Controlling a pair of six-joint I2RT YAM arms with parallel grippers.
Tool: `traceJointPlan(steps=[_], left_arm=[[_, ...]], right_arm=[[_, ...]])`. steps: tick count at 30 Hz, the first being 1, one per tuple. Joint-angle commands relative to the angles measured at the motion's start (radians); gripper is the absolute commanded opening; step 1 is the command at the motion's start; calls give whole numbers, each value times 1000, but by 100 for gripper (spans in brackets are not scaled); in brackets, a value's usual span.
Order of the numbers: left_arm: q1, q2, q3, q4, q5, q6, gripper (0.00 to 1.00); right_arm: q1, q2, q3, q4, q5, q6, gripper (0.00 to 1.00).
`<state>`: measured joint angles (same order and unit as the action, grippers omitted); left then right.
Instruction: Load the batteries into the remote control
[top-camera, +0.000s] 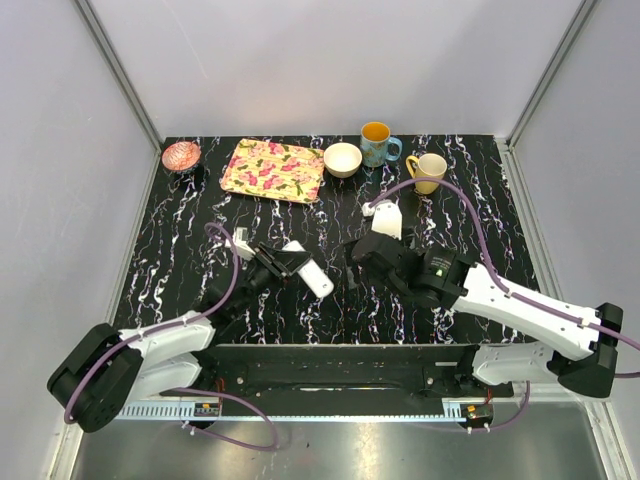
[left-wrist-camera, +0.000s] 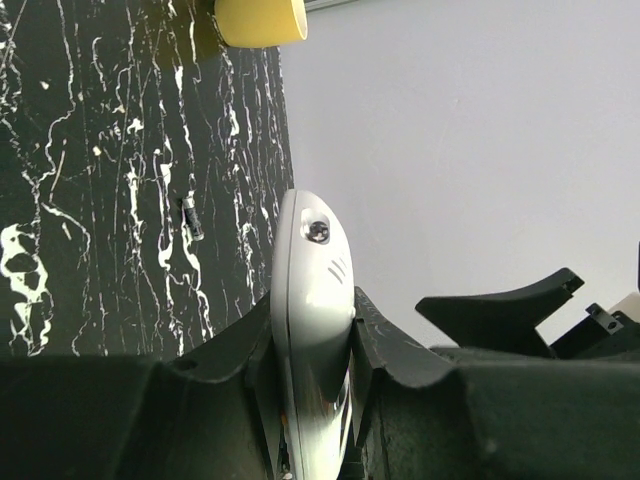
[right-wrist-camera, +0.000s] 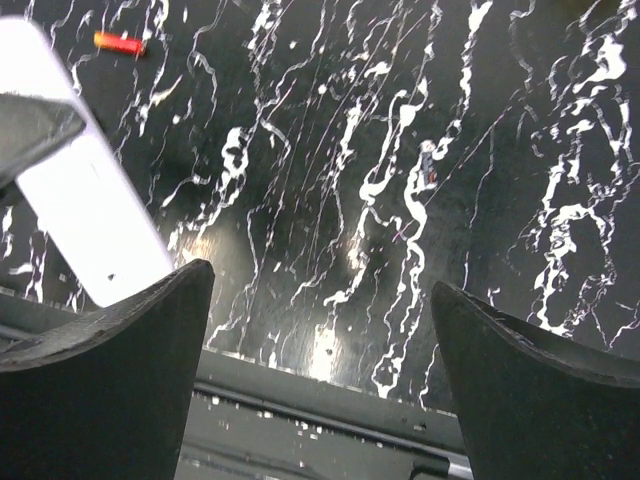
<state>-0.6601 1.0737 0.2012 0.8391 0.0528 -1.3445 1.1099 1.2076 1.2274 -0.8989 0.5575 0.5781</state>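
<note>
My left gripper (top-camera: 272, 266) is shut on the white remote control (top-camera: 312, 272) and holds it on edge above the table. In the left wrist view the remote (left-wrist-camera: 312, 300) is clamped between both fingers, its rounded end pointing away. My right gripper (top-camera: 362, 256) is open and empty just right of the remote; in its wrist view (right-wrist-camera: 320, 330) the remote (right-wrist-camera: 90, 230) shows at the left. A red battery (right-wrist-camera: 118, 42) lies on the table beyond it. A small dark battery (right-wrist-camera: 428, 160) lies apart and also shows in the left wrist view (left-wrist-camera: 195, 215).
The white piece (top-camera: 388, 218) behind the right gripper is part of the right arm. At the back stand a yellow mug (top-camera: 428, 170), a blue mug (top-camera: 377, 144), a cream bowl (top-camera: 342, 159), a floral tray (top-camera: 273, 170) and a pink dish (top-camera: 181, 155).
</note>
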Motion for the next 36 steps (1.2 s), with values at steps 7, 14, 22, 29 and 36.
traceJointPlan(steps=[7,14,22,29,36], left_arm=[[4,-80,-16,2,-4,8,0],[4,-60,-25,43,1,-5,0],[4,-57,-14,31,9,-2,0],[4,-46,12,25,10,1,0],[2,9,20,69,18,-21,0]], right_arm=[[-12,21,119,-20,188,16,63],[-12,89,202,-166,193,29,12],[-12,98,201,-134,63,-29,0],[-10,162,287,-199,-270,-58,6],[34,219,351,-225,-344,-44,11]])
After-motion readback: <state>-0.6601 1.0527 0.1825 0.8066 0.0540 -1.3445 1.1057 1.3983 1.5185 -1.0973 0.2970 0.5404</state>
